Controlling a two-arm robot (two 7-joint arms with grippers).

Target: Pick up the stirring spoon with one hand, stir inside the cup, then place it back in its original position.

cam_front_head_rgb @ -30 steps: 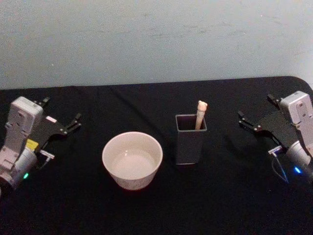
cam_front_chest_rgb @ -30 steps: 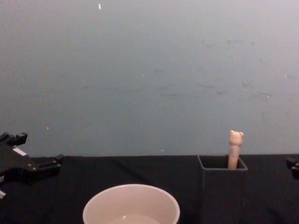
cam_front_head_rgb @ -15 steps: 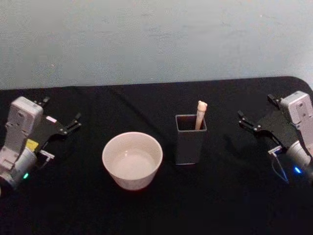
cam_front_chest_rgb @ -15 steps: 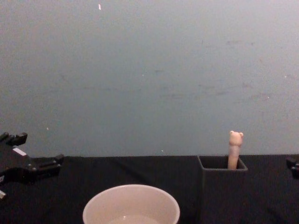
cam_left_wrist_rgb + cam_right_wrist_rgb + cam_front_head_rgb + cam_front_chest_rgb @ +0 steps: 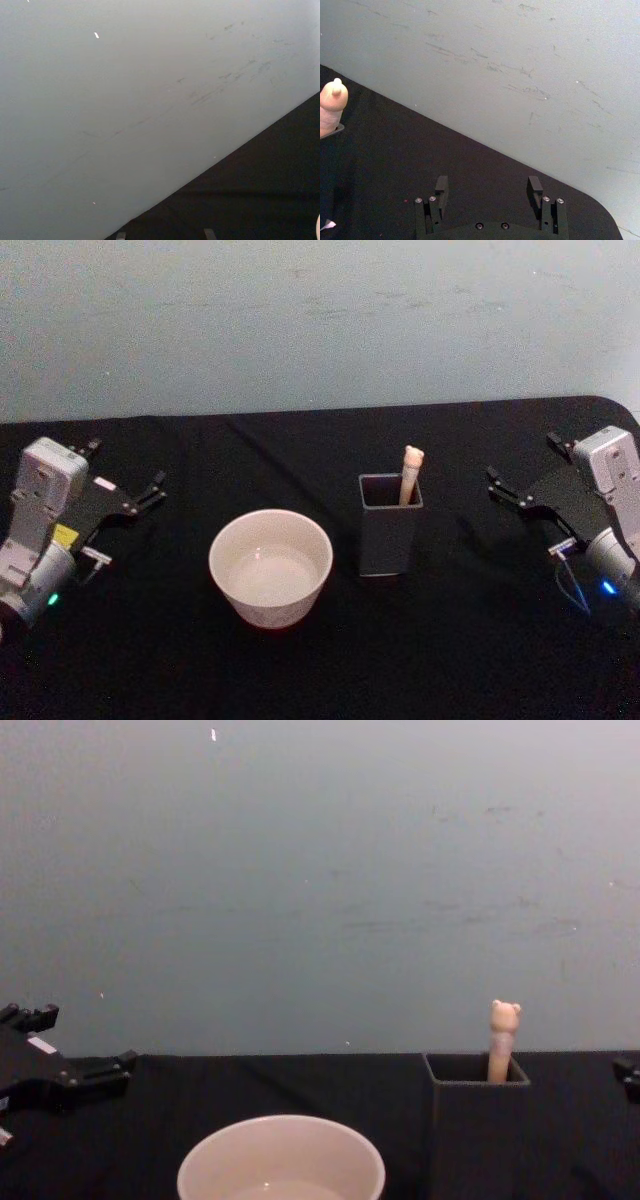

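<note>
The stirring spoon [image 5: 409, 476], a slim utensil with a cream-beige handle topped by a tiny eared animal head, stands nearly upright in the far right corner of a dark grey square box-shaped holder [image 5: 385, 540]. Only its upper handle pokes above the rim, and whatever lies lower is hidden from me. Just to the holder's left on the black-covered table [image 5: 450, 650] sits the wide round cream-white cup [image 5: 268, 612], a thin pool of liquid in its bottom. I judge the spoon very light and stiff, with a smooth, narrow handle that could slip or swivel in a pinch, so I would take it just under the little head, across the handle, and lift straight up so it clears the holder wall without tipping the box. The right gripper [image 5: 522, 456] is held above the table well to the spoon's right, its claw spread wide with nothing between the fingers [image 5: 441, 186]; it looks the nearer choice. The left gripper [image 5: 128, 462] sits parked at the table's left, beyond the cup, its claw likewise spread and empty.
</note>
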